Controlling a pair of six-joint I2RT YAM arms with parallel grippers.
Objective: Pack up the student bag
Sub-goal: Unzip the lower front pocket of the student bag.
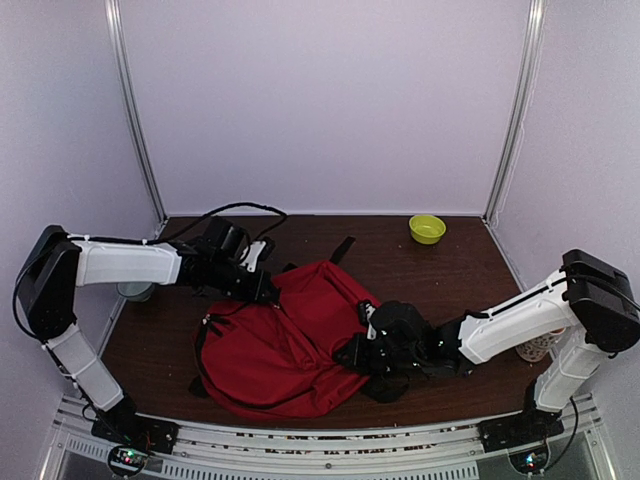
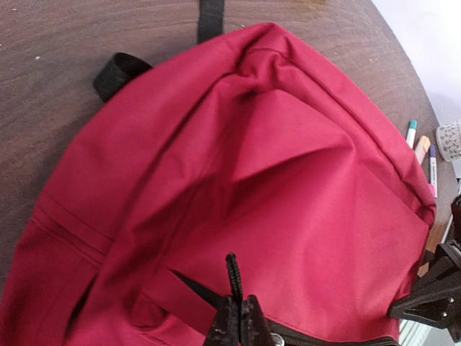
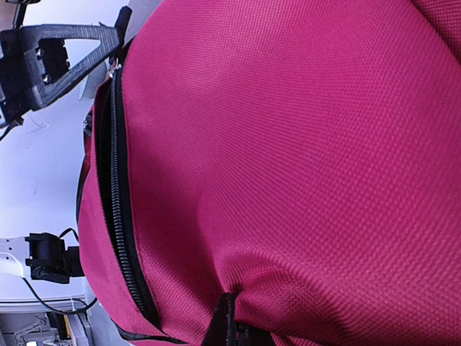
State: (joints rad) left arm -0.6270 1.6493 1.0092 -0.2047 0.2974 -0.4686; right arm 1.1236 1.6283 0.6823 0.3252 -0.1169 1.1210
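Student bag (image 1: 285, 345) held at both sides
Left pincer (image 2: 238, 317) and right pincer (image 3: 229, 328) clamp shut on it, likely steadying the zipper (image 3: 122, 216).

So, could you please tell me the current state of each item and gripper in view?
student bag, lying flat, zipper partly open where visible.
left gripper, shut on the black zipper pull.
right gripper, shut on a fold of the student bag's fabric.
green bowl, upright.
markers, lying flat beside the bag.
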